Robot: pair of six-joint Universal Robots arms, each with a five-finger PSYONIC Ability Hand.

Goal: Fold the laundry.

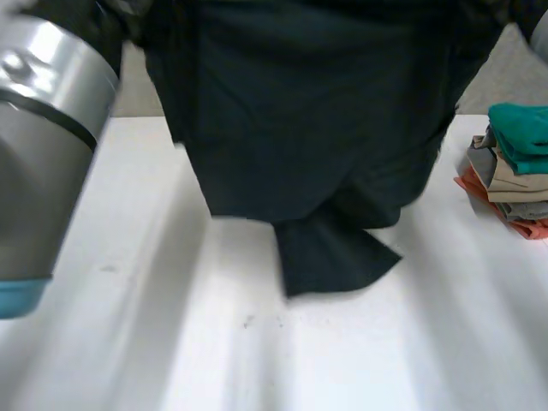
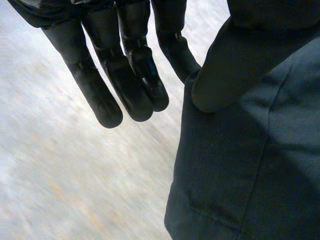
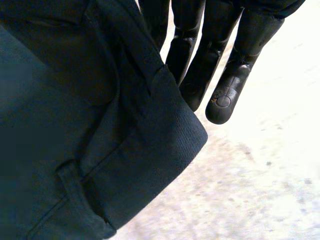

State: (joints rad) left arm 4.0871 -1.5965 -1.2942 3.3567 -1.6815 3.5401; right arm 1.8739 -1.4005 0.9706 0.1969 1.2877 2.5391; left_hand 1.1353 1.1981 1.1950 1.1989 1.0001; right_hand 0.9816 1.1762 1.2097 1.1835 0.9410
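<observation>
Dark garment (image 1: 317, 128) hanging over white table (image 1: 111, 282), folded clothes stack (image 1: 516, 171) at right edge

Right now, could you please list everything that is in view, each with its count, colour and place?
dark garment: one, very dark blue-green, held up over the table, lower end down at the table top.
folded stack: one, teal on top, then grey, beige and orange-red, on the table at the robot's right.
table: one, white, under everything.
left arm: one, grey with light-blue cap, raised at the robot's left.
left hand: one, black, pinching a garment edge.
right hand: one, black, holding the waistband edge.
</observation>
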